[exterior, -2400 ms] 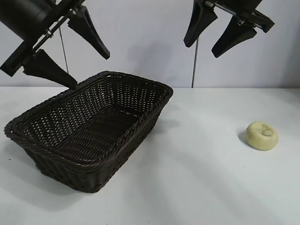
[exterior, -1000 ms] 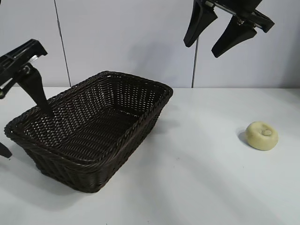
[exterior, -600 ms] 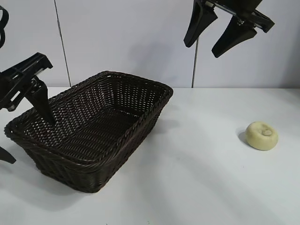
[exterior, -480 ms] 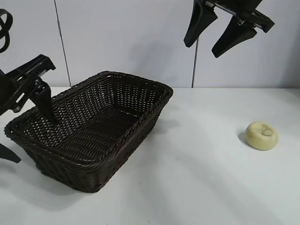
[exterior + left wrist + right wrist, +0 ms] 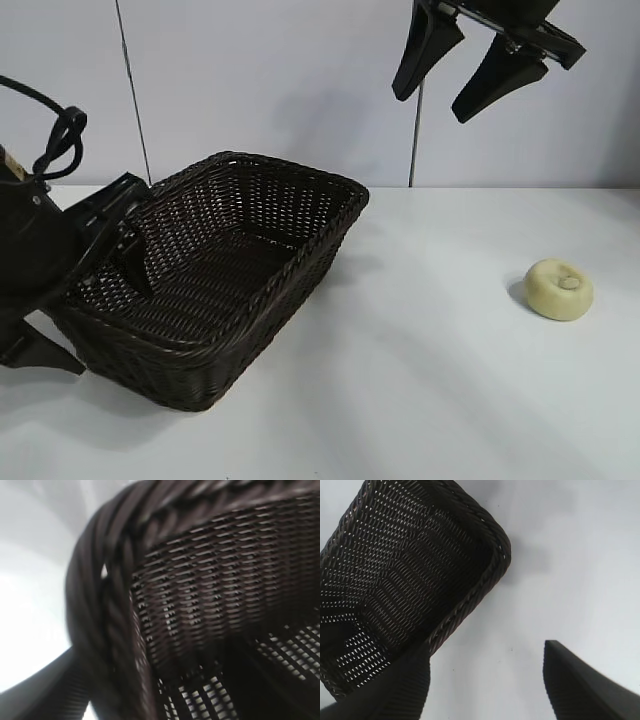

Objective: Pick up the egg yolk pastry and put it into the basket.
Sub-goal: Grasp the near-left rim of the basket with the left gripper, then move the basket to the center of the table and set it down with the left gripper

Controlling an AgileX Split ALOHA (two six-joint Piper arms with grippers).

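The egg yolk pastry [image 5: 559, 289], a small pale-yellow dome, lies on the white table at the right, far from both arms. The dark-brown woven basket [image 5: 300, 250] stands at the left. My left gripper [image 5: 105, 325] is down at the basket's left end, one finger inside and one outside, still open around the braided rim [image 5: 115, 605]. That rim fills the left wrist view. My right gripper [image 5: 430, 108] hangs open high above the table's middle, with nothing in it. The right wrist view shows the basket [image 5: 490, 575] below and no pastry.
White tabletop [image 5: 420, 380] stretches between the basket and the pastry. A pale wall with vertical seams [image 5: 415, 150] stands behind the table.
The left arm came down from above onto the basket's left end and its jaws are still open round the rim. The right arm, the basket and the pastry have not moved.
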